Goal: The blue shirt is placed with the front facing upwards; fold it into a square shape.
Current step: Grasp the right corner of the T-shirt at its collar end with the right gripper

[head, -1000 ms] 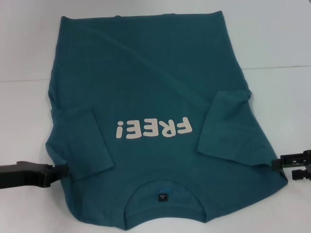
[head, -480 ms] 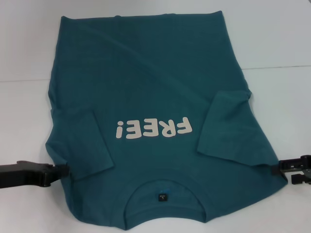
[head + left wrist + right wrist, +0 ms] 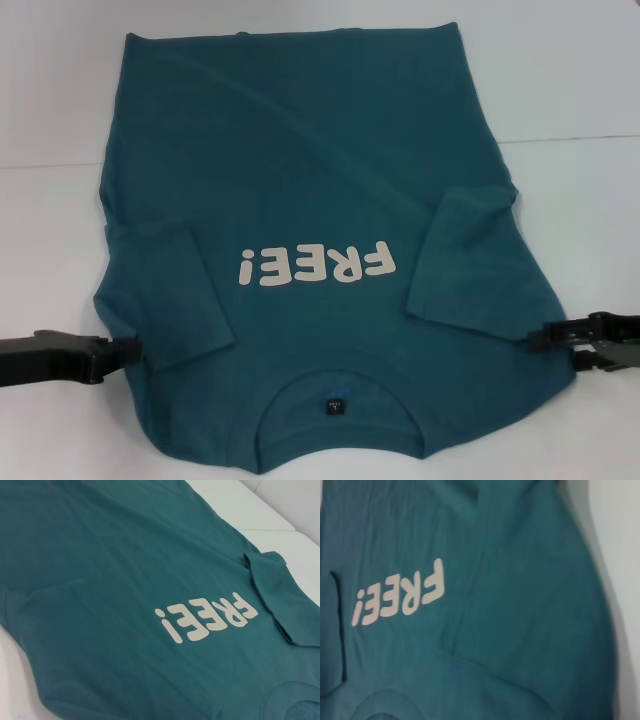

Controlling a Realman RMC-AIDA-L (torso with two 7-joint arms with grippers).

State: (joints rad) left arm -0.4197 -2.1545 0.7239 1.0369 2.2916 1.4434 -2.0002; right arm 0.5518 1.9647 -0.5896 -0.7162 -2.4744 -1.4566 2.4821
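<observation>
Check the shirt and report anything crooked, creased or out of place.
Nothing is damaged. The blue shirt lies front up with both sleeves folded inward, but unevenly: the sleeve on the robot's right sits slanted and bulkier than the left one. The left gripper and right gripper sit at the shoulder edges.

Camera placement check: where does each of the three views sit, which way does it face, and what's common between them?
Head view: on the robot's head, looking forward and down at the blue shirt on the white table; left pincer and right pincer show at the shirt's two side edges.
Left wrist view: on the left arm, looking across the shirt's front; no robot parts show.
Right wrist view: on the right arm, looking over the folded-in sleeve; no robot parts show.
Shared: all three show the "FREE!" lettering.
</observation>
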